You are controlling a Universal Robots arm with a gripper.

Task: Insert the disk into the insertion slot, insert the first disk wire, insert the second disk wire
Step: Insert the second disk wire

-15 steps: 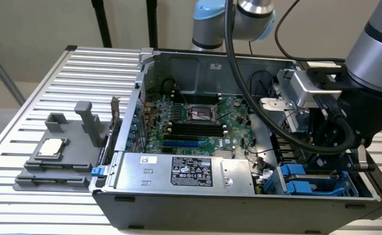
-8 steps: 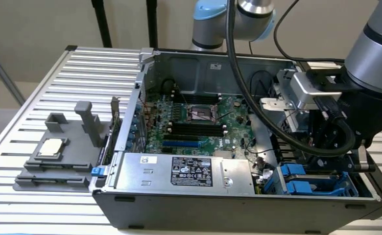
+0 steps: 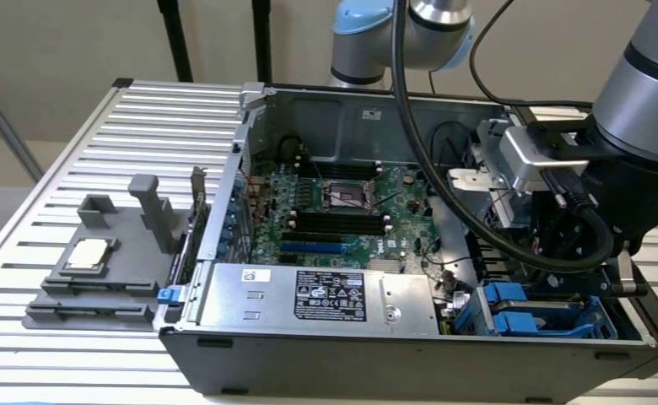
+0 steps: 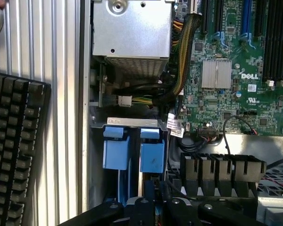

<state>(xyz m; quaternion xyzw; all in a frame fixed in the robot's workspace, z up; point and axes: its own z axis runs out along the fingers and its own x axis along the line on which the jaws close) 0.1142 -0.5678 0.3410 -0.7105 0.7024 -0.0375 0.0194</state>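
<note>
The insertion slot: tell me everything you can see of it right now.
The insertion slot is a grey metal drive cage in the corner of the open computer case, next to the power-supply box. Two bright blue plastic rails with tabs stand side by side in it. A white connector and cable bundle lie beside its far edge. The gripper hangs directly over it.

Robotics lab bench: you work at a slatted aluminium table (image 3: 59, 152), open computer case (image 3: 419, 337), grey fixture block (image 3: 104, 261), keyboard (image 4: 14, 150).
</note>
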